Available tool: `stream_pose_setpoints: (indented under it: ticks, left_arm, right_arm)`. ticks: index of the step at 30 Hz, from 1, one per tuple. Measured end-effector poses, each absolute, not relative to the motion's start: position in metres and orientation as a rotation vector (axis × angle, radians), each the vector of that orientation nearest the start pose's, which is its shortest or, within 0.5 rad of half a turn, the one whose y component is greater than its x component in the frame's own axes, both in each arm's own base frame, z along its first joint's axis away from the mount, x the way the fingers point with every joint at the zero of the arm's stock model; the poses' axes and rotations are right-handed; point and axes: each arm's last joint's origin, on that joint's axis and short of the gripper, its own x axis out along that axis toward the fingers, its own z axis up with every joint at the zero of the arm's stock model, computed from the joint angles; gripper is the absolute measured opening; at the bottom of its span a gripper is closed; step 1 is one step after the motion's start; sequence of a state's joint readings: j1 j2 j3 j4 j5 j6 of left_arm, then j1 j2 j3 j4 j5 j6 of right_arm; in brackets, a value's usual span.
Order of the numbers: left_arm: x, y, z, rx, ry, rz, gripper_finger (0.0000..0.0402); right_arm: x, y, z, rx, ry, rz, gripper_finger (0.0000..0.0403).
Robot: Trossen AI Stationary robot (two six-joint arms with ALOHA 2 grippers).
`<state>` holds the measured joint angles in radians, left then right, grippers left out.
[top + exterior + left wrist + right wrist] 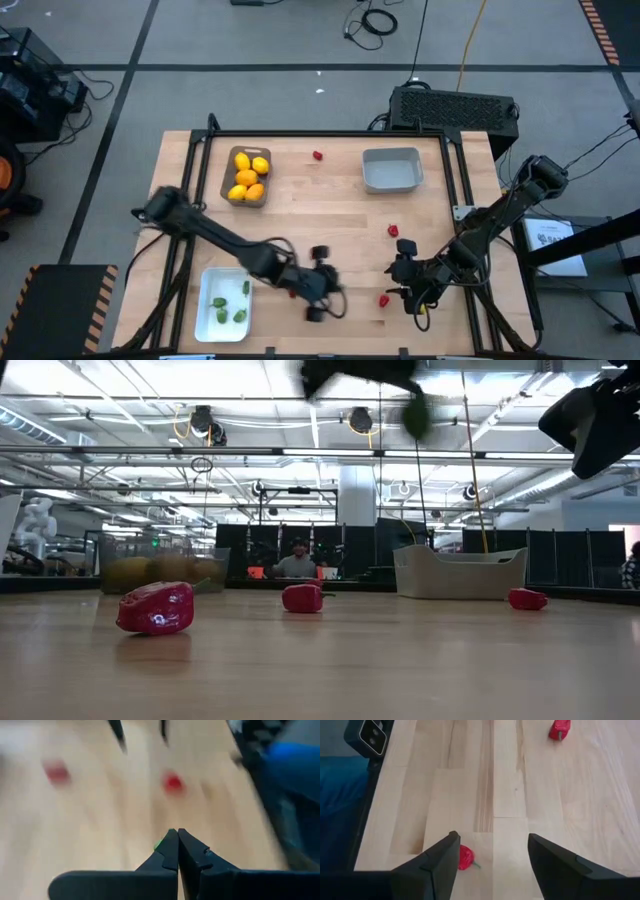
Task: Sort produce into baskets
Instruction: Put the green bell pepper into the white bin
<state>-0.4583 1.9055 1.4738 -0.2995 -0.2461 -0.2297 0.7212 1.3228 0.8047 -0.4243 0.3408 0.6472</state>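
No readable writing; left gripper (174, 851) seemingly pinches green piece (158, 844); right gripper (492, 862) spread.

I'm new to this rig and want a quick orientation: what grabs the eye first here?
Three trays stand out: a brown-grey tray of yellow and orange fruits at the far left, an empty grey-blue tray far right, and a white tray with green pieces near left. Red pieces lie scattered on the wood. The left gripper is shut on a green piece; the right gripper hangs open beside a red piece.
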Motion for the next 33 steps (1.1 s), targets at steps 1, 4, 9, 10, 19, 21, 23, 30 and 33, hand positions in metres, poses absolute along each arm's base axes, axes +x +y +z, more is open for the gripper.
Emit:
stream_pose_setpoints:
  ticks: [1,4,9,10,19,21,23,30,33]
  left_arm:
    - [0.372,-0.182,0.249,-0.029,0.778,-0.133,0.0000]
    - [0.331,-0.183,0.266,-0.209,1.025,-0.103,0.0000]
    - [0.269,-0.192,0.284,-0.371,1.295,0.078,0.0000]
    - [0.260,-0.195,0.285,-0.373,1.329,0.103,0.0000]
    - [0.218,-0.210,0.286,-0.298,1.443,0.243,0.0020]
    - [0.216,-0.211,0.286,-0.277,1.433,0.252,0.0021]
    - [0.215,-0.211,0.286,-0.285,1.419,0.284,0.0022]
    - [0.209,-0.210,0.285,-0.345,1.527,0.317,0.0024]
    - [0.206,-0.208,0.285,-0.372,1.569,0.355,0.0034]
  right_arm:
    - [0.197,0.160,0.213,0.129,0.877,0.072,0.0223]
    - [0.197,0.160,0.213,0.128,0.878,0.071,0.0224]
    - [0.197,0.160,0.213,0.129,0.877,0.072,0.0224]
    - [0.197,0.160,0.213,0.129,0.877,0.072,0.0224]
    - [0.197,0.160,0.213,0.124,0.878,0.076,0.0224]
    - [0.197,0.160,0.213,0.123,0.878,0.076,0.0224]
    - [0.197,0.160,0.213,0.122,0.878,0.076,0.0224]
    - [0.197,0.160,0.213,0.122,0.879,0.076,0.0224]
    - [0.197,0.160,0.213,0.125,0.879,0.074,0.0224]
